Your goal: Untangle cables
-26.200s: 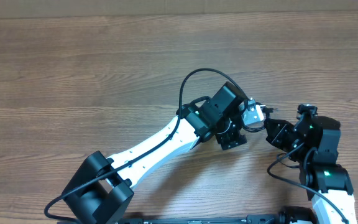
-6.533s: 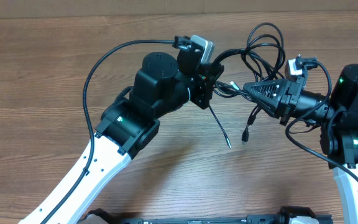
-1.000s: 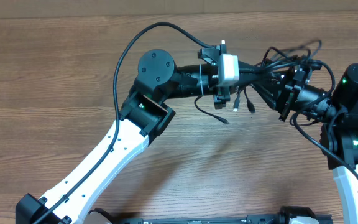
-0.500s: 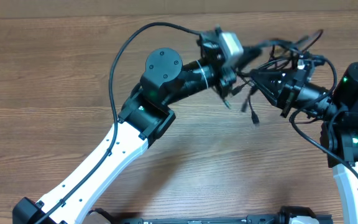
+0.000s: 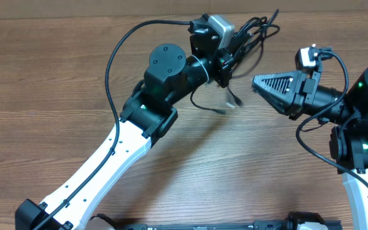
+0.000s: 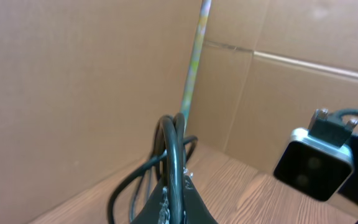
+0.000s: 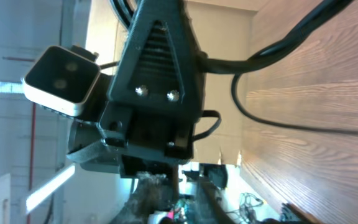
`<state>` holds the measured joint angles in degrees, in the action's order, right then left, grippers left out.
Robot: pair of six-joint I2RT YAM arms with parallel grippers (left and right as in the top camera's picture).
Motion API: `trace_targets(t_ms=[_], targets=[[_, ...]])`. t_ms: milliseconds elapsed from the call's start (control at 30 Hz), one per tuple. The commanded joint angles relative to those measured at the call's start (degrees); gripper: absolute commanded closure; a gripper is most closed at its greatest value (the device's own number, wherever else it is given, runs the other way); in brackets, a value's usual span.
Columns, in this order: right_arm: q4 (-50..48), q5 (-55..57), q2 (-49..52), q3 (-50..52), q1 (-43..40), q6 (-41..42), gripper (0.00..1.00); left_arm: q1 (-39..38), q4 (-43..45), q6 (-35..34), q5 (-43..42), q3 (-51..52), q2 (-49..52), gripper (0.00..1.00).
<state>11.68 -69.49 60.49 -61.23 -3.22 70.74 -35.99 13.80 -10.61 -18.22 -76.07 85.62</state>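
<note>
Cables (image 5: 251, 30) bunched in clenched left gripper (image 5: 227, 54), lying up-left of right gripper (image 5: 259, 83), loose ends dangling between; right gripper nearer free ends, pointing left, slightly open; left wrist: cables pinched between fingers, looping upward; right wrist: left gripper straight ahead, cables trailing right.

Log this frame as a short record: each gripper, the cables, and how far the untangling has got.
left gripper: shut on the cables, bundle held off the table
right gripper: slightly open, holding nothing, apart from the bundle
loose ends: hang below the left gripper, blurred
tangle: loops bunched together, not separated
</note>
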Motion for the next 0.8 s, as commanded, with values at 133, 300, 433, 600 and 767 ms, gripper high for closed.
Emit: trace_targets(t_ms=[133, 300, 433, 600, 767], targets=[[9.99, 9.92, -0.17, -0.66, 0.26, 0.79, 0.29, 0.07, 8.39, -8.37, -8.50, -0.20, -0.24, 0.96], [9.90, 12.68, 0.09, -0.66, 0.26, 1.44, 0.33, -0.04, 9.03, -14.38, -13.49, -0.20, -0.24, 0.96], [9.90, 14.64, 0.09, -0.66, 0.28, 1.44, 0.50, -0.61, 8.96, -16.68, -16.41, -0.20, -0.24, 0.96], [9.92, 15.06, 0.09, -0.66, 0.26, 1.42, 0.51, -1.90, 8.96, -16.39, -16.31, -0.20, -0.24, 0.96], [9.90, 15.08, 0.09, -0.66, 0.26, 1.44, 0.89, -1.92, 8.98, -16.48, -16.37, -0.20, -0.24, 0.96]])
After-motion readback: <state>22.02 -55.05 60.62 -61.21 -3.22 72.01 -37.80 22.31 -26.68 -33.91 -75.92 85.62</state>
